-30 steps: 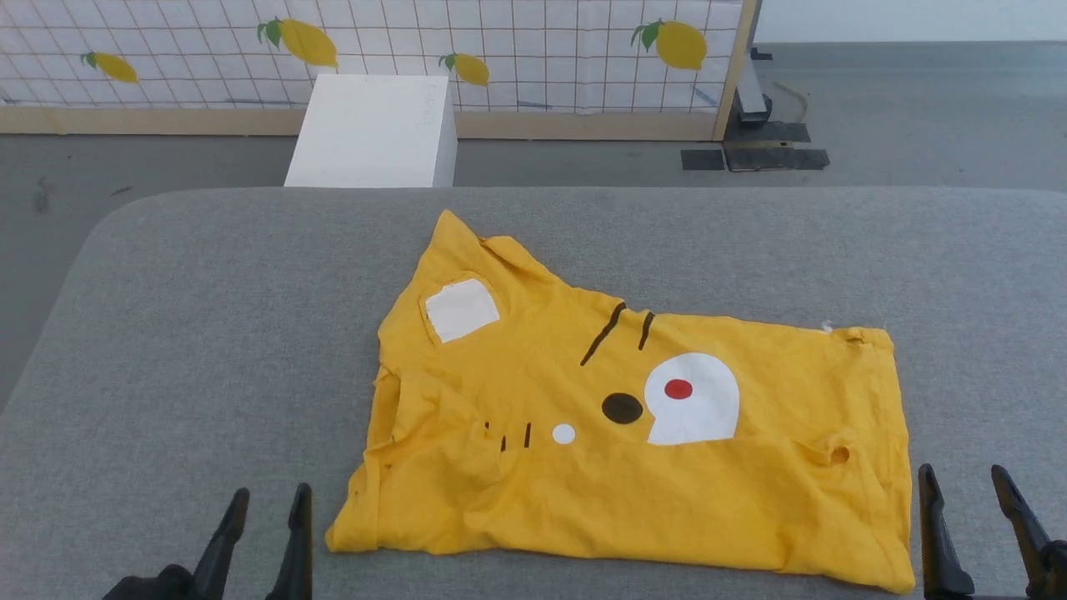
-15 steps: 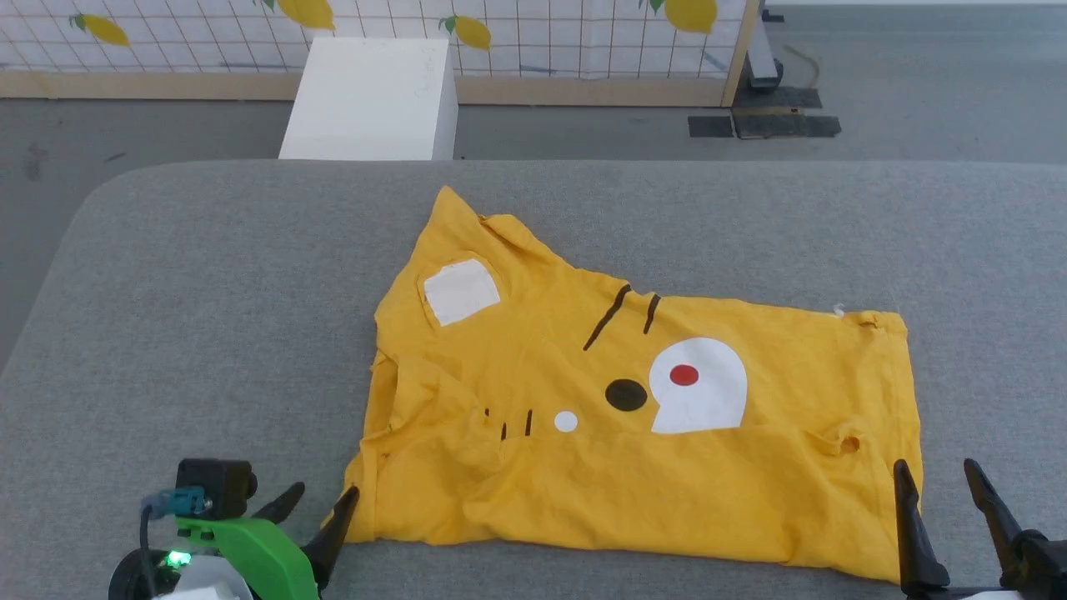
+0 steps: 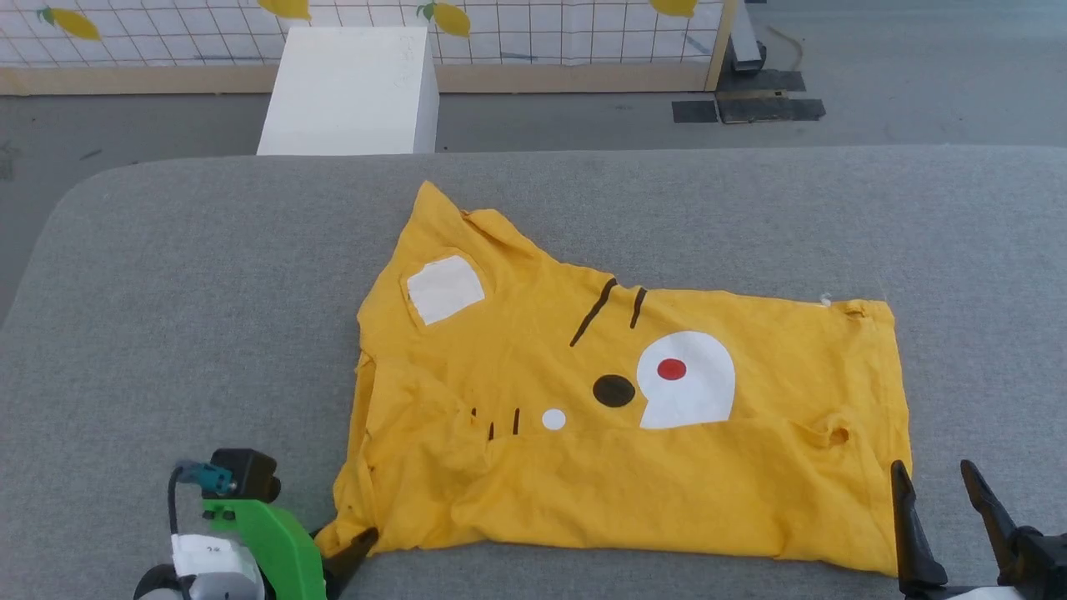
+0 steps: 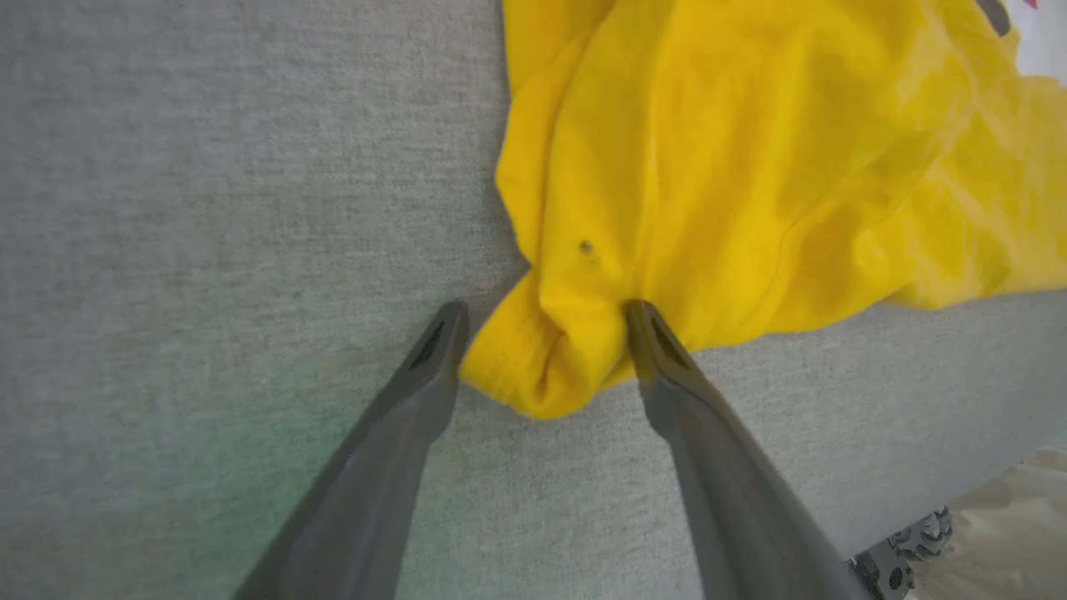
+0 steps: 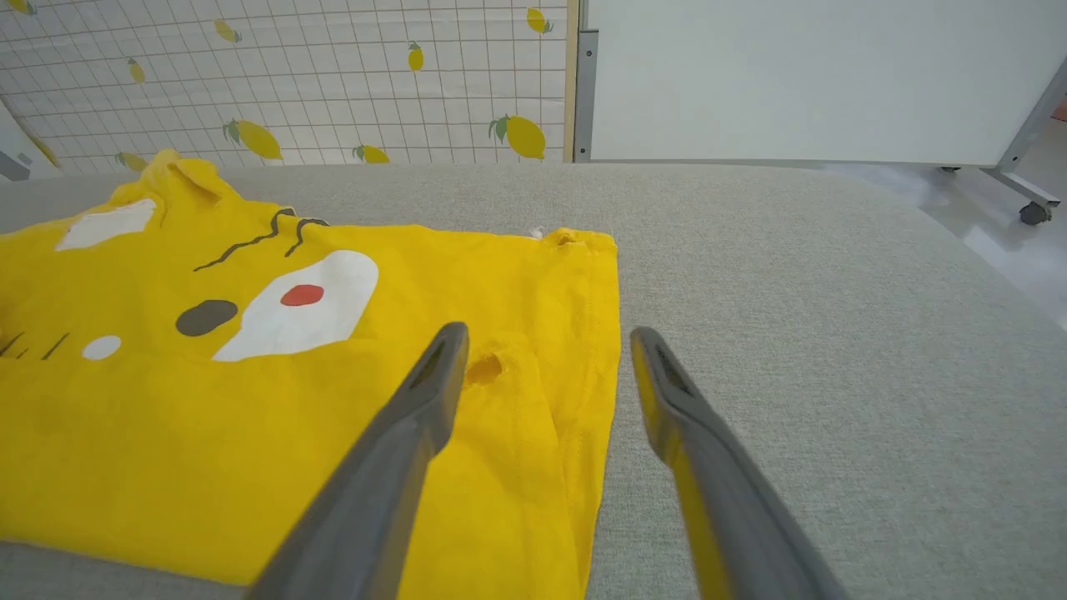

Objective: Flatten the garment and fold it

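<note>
Lying rumpled on the grey felt surface (image 3: 208,292), mustard-yellow cartoon-face T-shirt (image 3: 583,475); judged light, limp. Left gripper (image 4: 546,312) fingers apart, straddling its bunched near corner, a sensible hold; right gripper (image 5: 548,332) fingers apart over the side hem.

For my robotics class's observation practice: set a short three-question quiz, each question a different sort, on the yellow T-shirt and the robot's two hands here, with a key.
1. True or false: the left hand is shut on the garment.
2. The dot inside the large white patch is: A blue, B red, C green.
3. Fill in: the right hand, open, hovers by the garment's ____ edge.
Key: 1 false, its fingers stand open astride the near-left corner; 2 B; 3 right.
</note>
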Robot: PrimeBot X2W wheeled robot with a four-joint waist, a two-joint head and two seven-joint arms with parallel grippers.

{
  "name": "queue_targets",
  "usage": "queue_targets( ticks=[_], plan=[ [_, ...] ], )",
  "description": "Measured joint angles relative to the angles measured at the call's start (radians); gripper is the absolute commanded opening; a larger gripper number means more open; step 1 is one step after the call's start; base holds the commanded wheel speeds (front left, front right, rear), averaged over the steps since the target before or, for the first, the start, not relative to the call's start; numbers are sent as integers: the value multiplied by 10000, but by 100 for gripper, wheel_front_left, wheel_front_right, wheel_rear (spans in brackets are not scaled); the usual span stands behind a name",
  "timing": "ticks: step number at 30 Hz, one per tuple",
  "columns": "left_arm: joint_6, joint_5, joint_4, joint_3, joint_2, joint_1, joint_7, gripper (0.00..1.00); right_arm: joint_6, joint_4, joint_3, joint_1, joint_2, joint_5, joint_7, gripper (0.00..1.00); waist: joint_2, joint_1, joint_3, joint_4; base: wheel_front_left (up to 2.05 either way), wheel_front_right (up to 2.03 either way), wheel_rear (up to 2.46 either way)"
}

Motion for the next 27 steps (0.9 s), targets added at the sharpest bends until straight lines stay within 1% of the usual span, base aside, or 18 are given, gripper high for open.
queue_targets(
  ticks=[1,2,5,7,12,16,22,25,27],
  plan=[
    [-4,-12,25,-44,0,-27,21,47,0,-4,6,0,0,0,31,100,0,0,-13,-4,0,0,0],
    [-8,-12,50,-69,-2,-39,4,0,0,-2,10,-1,0,0,31,100,0,0,-19,-8,0,0,0],
    [-29,-71,213,-178,-19,-70,-130,0,0,4,44,-30,0,-21,33,100,0,0,-20,-30,0,0,0],
    [-88,-186,309,-221,-132,-69,-351,0,0,-4,84,-66,0,-115,102,100,0,0,-19,-43,0,0,0],
    [-100,-359,336,-125,-165,-33,-882,0,0,-228,142,-400,-2,-142,539,100,0,0,36,-84,0,0,0],
    [-128,-412,209,-44,-151,5,-1269,0,0,-430,2,-664,6,504,1975,100,0,0,148,-118,0,0,0],
    [-128,-454,-157,-13,12,31,-1613,0,0,-656,-343,-722,-42,821,5032,100,0,0,381,-97,0,0,0],
    [-128,-491,-339,-63,61,23,-1655,0,0,-723,-489,-721,-46,849,6100,100,0,0,491,-27,0,0,0],
    [-128,-525,-416,-109,81,14,-1672,0,0,-732,-552,-720,-38,915,6596,100,0,0,558,34,0,0,0]
  ],
)
